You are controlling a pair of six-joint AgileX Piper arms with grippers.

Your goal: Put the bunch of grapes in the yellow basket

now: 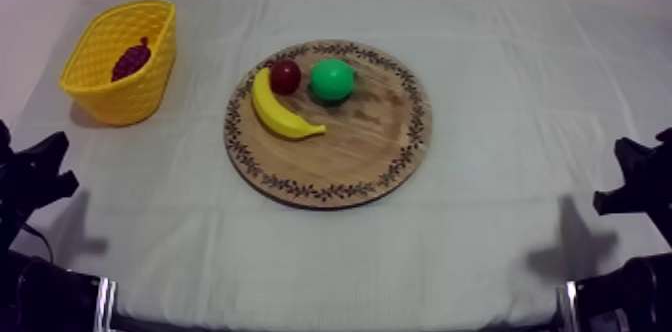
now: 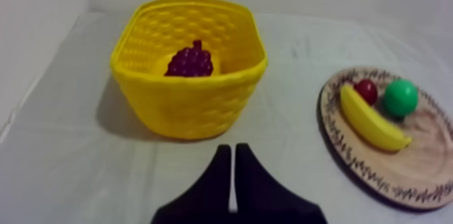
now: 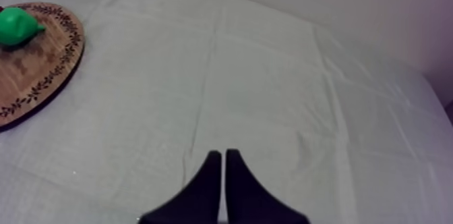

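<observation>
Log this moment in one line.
grapes: in yellow basket | board: banana, pear, small red fruit | left gripper: shut | right gripper: shut

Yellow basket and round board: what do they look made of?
Yellow weave-patterned basket: probably moulded plastic. It is one even colour, with a regular embossed weave on the walls and a slight sheen.
Round wooden board with patterned rim: looks like wood, with streaky brown grain across the face and a matt finish. The dark leaf pattern on the rim could be printed or burnt in; I cannot tell which.
</observation>
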